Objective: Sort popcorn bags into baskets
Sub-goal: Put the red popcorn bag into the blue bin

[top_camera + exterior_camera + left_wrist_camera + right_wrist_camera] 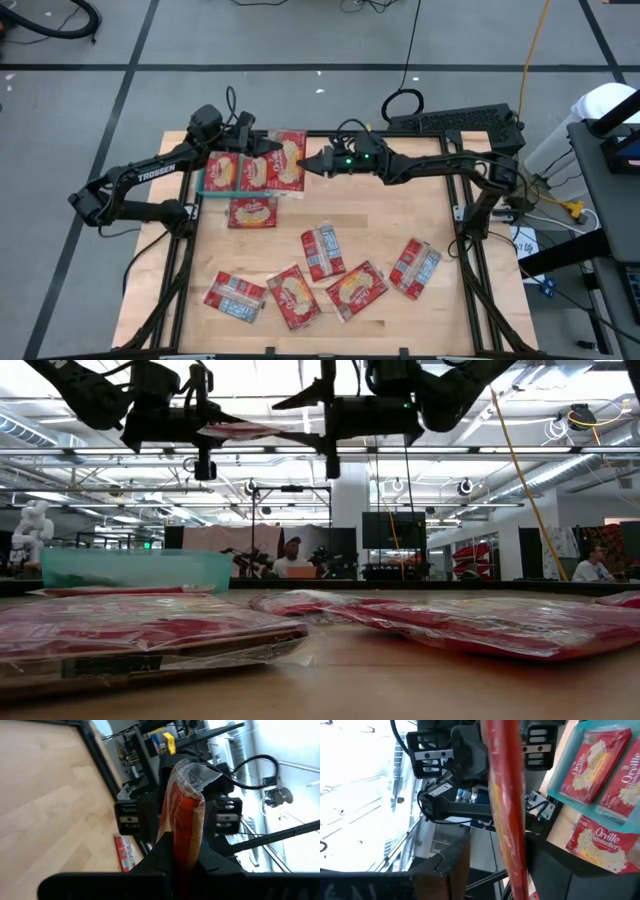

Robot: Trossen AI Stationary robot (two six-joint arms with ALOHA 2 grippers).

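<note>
Both arms meet above the far-left part of the table, over the teal basket. Left gripper has its jaws clenched on one edge of a red popcorn bag; the left wrist view shows that held bag edge-on, its short axis running straight out from the jaws toward the other arm. Right gripper faces it from the opposite side with jaws spread, one on each side of the bag's free edge; its own wrist view shows the bag as a thin red strip running between the fingers, and I cannot tell whether they touch it. From above, the bag hangs flat with its printed face up, long axis roughly across the table from near to far. Held well clear of the table, as the low view shows. Two bags in the basket, side by side, popcorn picture up, long axes parallel. One more bag lies on the table just beside the basket's near edge, long axis left to right. Five loose bags are scattered over the near half, tilted at assorted angles, some showing the pale label panel. A person sits in the room beyond.
</note>
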